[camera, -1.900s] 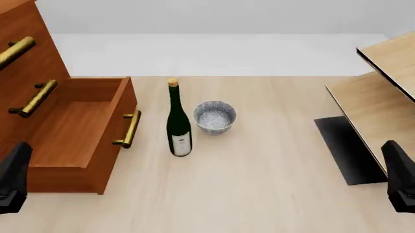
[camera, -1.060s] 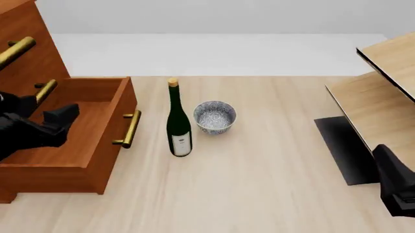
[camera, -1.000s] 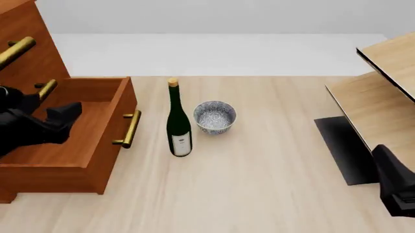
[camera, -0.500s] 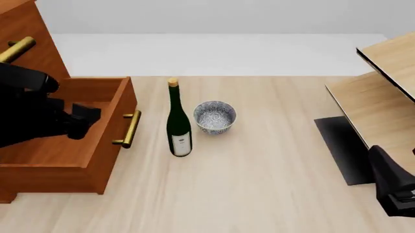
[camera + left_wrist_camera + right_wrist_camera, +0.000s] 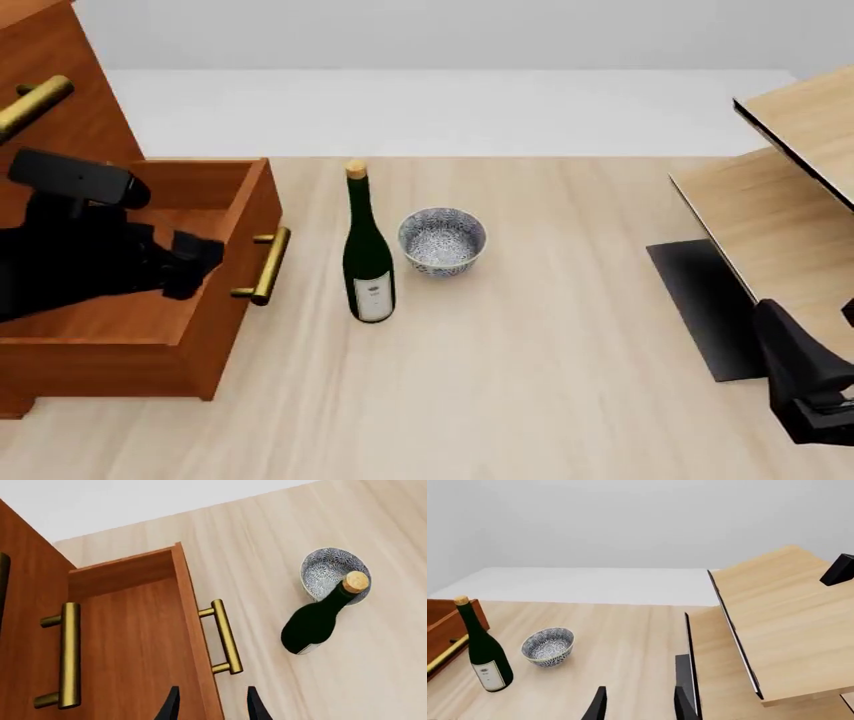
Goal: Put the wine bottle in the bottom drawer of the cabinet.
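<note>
Wine bottle [image 5: 367, 262] upright on the pale wood surface [image 5: 534, 380], dark green, tan cork on top, white label low on the body. Just to its right, near but apart, a small blue-patterned bowl [image 5: 442, 240]. To its left, the bottom drawer [image 5: 160, 290] pulled out and open, reddish-brown, brass bar handle [image 5: 267, 266] on its front facing the bottle; a strip of bare surface between handle and bottle. Nothing resting on the visible drawer floor.

Behind and above the drawer, the cabinet [image 5: 54, 120], same reddish wood, with brass bars on the flat fronts higher up. Left pincer [image 5: 212, 706] above the drawer, close to the front panel, its two dark fingertips a narrow gap apart in the left wrist view and holding nothing; seen from the front view as a black mass over the drawer's inside.

Right pincer [image 5: 639, 705] low at the near right edge of the surface, well apart from the bottle, fingertips likewise slightly parted and with nothing between them. Beside it, a pale light-wood shelf unit [image 5: 787, 190] on the right, with a dark flat patch [image 5: 714, 305] on the surface beneath its boards.

Surface of light plank grain, ending at a far edge beyond the bottle; past that, a plain whitish floor [image 5: 454, 110] and a flat grey-white wall [image 5: 627, 520].
</note>
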`<state>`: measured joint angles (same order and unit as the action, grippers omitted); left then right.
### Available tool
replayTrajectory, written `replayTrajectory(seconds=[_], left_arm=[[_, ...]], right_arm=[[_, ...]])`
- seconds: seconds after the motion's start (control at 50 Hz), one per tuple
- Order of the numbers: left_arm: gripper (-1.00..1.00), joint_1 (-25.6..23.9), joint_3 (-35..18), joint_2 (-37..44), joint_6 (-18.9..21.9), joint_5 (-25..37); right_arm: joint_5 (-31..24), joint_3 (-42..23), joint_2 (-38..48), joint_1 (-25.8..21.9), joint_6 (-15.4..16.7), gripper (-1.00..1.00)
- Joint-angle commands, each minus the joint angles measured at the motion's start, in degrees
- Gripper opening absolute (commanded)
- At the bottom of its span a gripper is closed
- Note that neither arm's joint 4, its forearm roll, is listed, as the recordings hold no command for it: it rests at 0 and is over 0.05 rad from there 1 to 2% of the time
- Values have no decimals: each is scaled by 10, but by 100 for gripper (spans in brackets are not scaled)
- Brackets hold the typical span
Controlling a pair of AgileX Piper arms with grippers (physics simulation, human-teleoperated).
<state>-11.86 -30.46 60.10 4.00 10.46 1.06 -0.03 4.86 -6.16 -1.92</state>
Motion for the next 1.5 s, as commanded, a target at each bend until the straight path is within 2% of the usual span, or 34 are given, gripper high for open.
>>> replayTrajectory(seconds=[0.02, 0.28, 0.86, 1.22, 1.5], left_arm=[[100, -10, 29, 25, -10, -39], [100, -18, 73, 59, -13, -94], [100, -37, 114, 98, -33, -156], [100, -51, 119, 116, -45, -175], [100, -80, 118, 130, -59, -187]], right_arm=[[-1, 0, 1, 0, 0, 100], [-1, 0, 6, -3, -2, 100], [7, 0, 21, -9, -4, 100], [9, 0, 25, -11, -7, 100], [5, 0, 21, -12, -8, 100]])
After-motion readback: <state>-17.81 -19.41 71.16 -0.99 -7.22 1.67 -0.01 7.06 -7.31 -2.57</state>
